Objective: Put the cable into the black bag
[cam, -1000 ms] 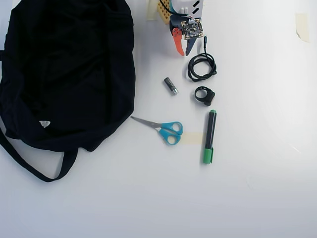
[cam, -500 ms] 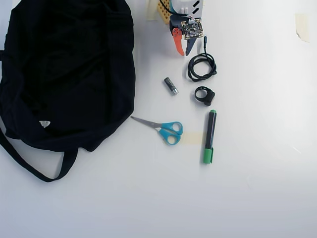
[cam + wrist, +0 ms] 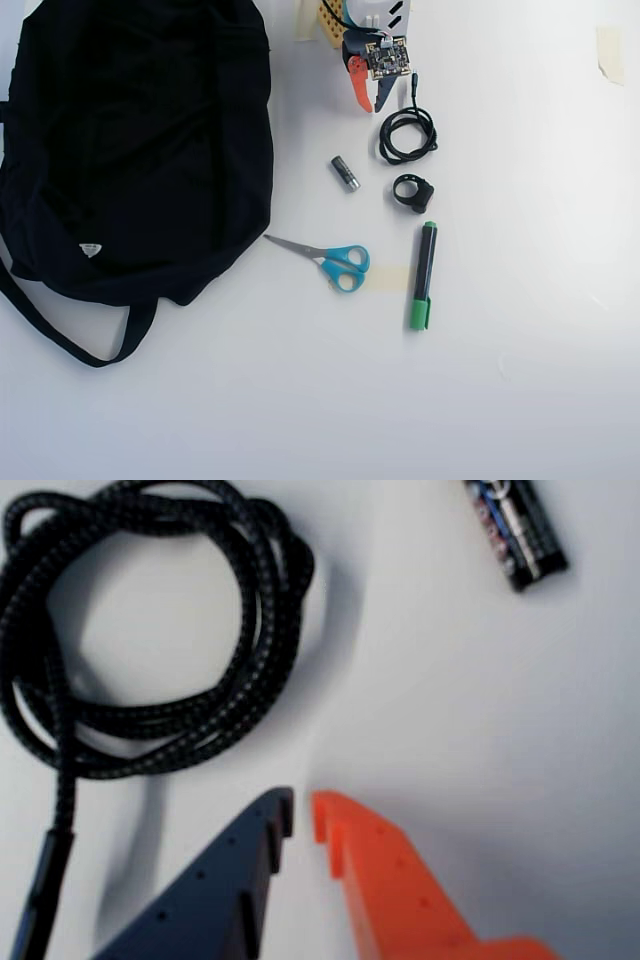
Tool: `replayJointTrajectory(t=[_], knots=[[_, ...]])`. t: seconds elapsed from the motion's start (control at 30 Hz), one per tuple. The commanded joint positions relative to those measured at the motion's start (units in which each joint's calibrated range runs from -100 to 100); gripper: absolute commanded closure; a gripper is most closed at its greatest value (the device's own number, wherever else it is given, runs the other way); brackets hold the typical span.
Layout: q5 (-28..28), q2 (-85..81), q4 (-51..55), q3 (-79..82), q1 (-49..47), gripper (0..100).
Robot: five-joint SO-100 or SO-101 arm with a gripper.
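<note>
The cable (image 3: 384, 143) lies on the white table as a small black coil, with its plug end pointing up toward the arm. In the wrist view the braided cable (image 3: 262, 600) fills the upper left, and its plug runs down the left edge. My gripper (image 3: 374, 107) hovers just up and left of the coil, clear of it. The dark blue and orange jaws of the gripper (image 3: 303, 805) stand almost together with nothing between them. The black bag (image 3: 140, 140) covers the left of the overhead view, its strap looping below and a white label near its lower edge.
A small battery (image 3: 345, 172) lies left of the coil and shows in the wrist view's top right as the battery (image 3: 515, 530). Below the coil are a thick black ring (image 3: 412, 192), a green-capped marker (image 3: 424, 275) and blue-handled scissors (image 3: 335, 262). Tape (image 3: 609, 50) sits top right.
</note>
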Motion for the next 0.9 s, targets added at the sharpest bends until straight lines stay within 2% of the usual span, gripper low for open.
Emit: replayJointTrajectory(t=[0.0, 0.4, 0.53, 0.67, 0.87], knots=[[-0.1, -0.7, 1.8, 1.2, -0.1, 98], [-0.1, -0.7, 1.4, 1.2, 0.3, 98], [-0.2, -0.6, -2.6, 1.2, 0.3, 98], [-0.2, 0.8, -9.6, 1.2, 0.3, 98], [-0.2, 12.2, -28.7, -4.1, -0.3, 98]])
